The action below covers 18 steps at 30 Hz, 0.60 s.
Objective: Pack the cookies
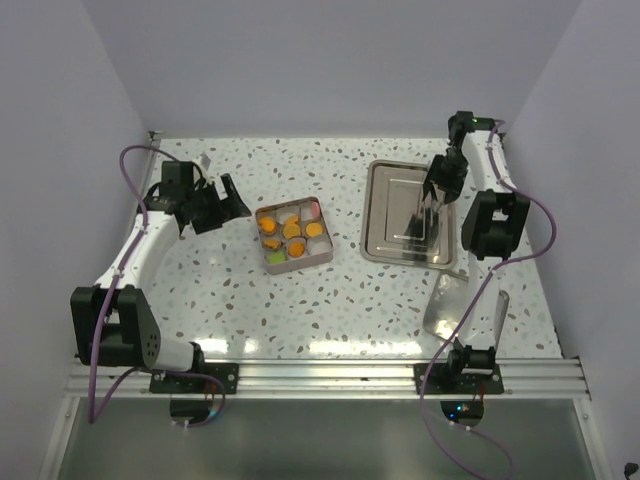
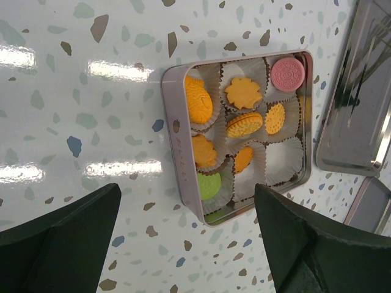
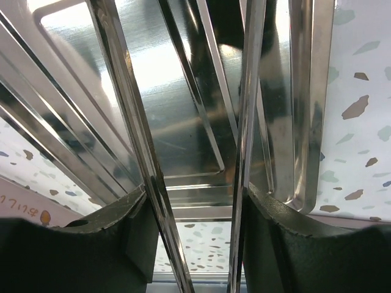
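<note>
The cookies (image 2: 244,124) lie in white paper cups inside a small square tin (image 1: 293,237): several orange ones, a pink one (image 2: 287,73) and a green one (image 2: 211,185). One cup (image 2: 284,160) holds nothing. My left gripper (image 2: 186,201) hovers open just left of the tin (image 2: 178,143), touching nothing; it also shows in the top view (image 1: 225,200). My right gripper (image 3: 195,201) is shut on a pair of metal tongs (image 3: 131,122), pressing both arms. It holds them (image 1: 425,215) over the steel tray (image 1: 385,215). No cookie shows between the tong arms.
The tin's lid (image 1: 465,305) lies near the right arm's base, below the steel tray (image 3: 183,110). White walls close the speckled table (image 1: 340,300) on the left, back and right. An aluminium rail (image 1: 320,375) runs along the near edge.
</note>
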{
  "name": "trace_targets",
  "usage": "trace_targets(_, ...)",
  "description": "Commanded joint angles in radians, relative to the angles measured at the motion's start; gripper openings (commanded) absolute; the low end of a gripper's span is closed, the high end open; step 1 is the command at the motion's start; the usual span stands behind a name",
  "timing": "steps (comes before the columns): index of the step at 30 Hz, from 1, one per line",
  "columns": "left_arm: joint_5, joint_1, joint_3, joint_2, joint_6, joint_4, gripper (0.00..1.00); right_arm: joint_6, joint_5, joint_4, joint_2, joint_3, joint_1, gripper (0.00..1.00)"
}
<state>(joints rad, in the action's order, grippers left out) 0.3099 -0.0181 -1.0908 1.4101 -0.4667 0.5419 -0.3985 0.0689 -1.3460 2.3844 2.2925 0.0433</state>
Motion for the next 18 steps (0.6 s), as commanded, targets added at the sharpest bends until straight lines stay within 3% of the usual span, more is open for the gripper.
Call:
trace_targets(1,-0.002,0.001,-0.044,0.003,0.025,0.003,0.96,0.009,0.026,-0.197,-0.019,0.019,-0.002,0.51)
trace_targets(11,-0.009,0.001,-0.038,-0.008,0.020,0.000,0.96,0.020,0.083,-0.165,-0.059,-0.073,0.000,0.33)
trace_targets(18,-0.005,0.001,-0.029,-0.016,0.019,-0.003,0.96,0.009,0.104,-0.189,-0.097,-0.015,-0.003,0.30)
